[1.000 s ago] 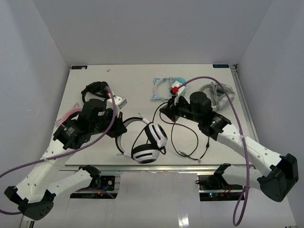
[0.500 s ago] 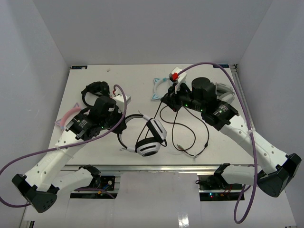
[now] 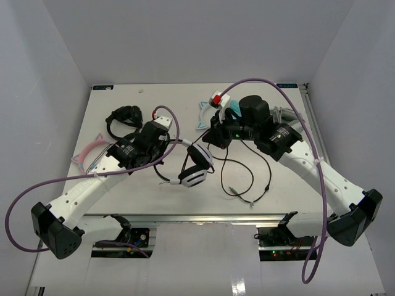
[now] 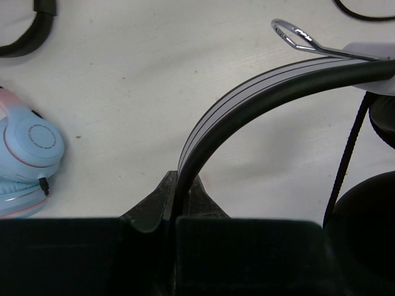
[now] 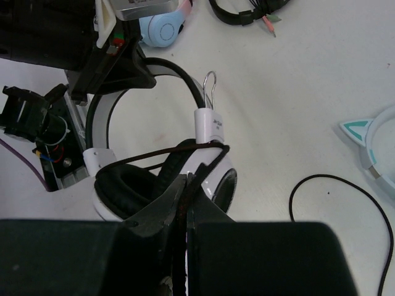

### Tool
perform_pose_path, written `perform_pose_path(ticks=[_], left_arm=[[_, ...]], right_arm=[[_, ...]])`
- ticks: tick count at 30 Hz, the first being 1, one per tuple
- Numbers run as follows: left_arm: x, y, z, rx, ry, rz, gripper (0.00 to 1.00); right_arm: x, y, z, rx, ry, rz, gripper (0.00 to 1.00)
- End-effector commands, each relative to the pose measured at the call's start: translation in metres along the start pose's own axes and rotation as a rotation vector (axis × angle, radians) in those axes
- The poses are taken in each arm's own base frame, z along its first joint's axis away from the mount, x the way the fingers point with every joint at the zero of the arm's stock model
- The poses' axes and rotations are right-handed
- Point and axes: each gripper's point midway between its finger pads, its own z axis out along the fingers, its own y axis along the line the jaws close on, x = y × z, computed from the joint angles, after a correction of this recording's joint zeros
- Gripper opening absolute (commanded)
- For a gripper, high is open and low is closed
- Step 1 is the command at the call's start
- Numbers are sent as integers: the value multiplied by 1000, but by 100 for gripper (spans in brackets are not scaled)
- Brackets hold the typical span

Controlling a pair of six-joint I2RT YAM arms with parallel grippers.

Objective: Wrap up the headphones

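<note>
The white headphones (image 3: pixel 195 171) with black trim hang above the table's middle, ear cups down. My left gripper (image 3: pixel 171 147) is shut on their headband (image 4: pixel 247 98), which arcs up and to the right out of the jaws (image 4: pixel 180 196). My right gripper (image 3: pixel 213 140) sits just right of the ear cups and is shut on the thin black cable (image 5: pixel 154 155), which runs from the jaws (image 5: pixel 189 185) across both ear cups (image 5: pixel 213 176). The rest of the cable (image 3: pixel 247 184) lies in loose loops on the table to the right.
Small black headphones (image 3: pixel 123 116) lie at the back left. Pink-and-blue headphones (image 3: pixel 88 152) lie at the left and show in the left wrist view (image 4: pixel 28 154). A teal cat-ear headband (image 3: pixel 208 114) and grey-and-white headphones (image 3: pixel 289 121) lie at the back right.
Both arms have moved away from the near edge. The headphones have been lowered and carried toward the table's middle, and the cable now crosses the ear cups.
</note>
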Motion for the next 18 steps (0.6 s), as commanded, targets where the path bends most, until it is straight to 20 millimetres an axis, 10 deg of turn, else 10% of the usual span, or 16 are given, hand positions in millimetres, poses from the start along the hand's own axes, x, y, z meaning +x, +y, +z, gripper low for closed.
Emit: perform_pose_path(ticks=[1, 18], left_arm=[[-33, 31, -5, -212, -112, -95, 0], [-51, 38, 14, -349, -141, -365, 0]], right_arm=[[-23, 18, -2, -95, -41, 21, 8], [0, 81, 34, -312, -41, 75, 8]])
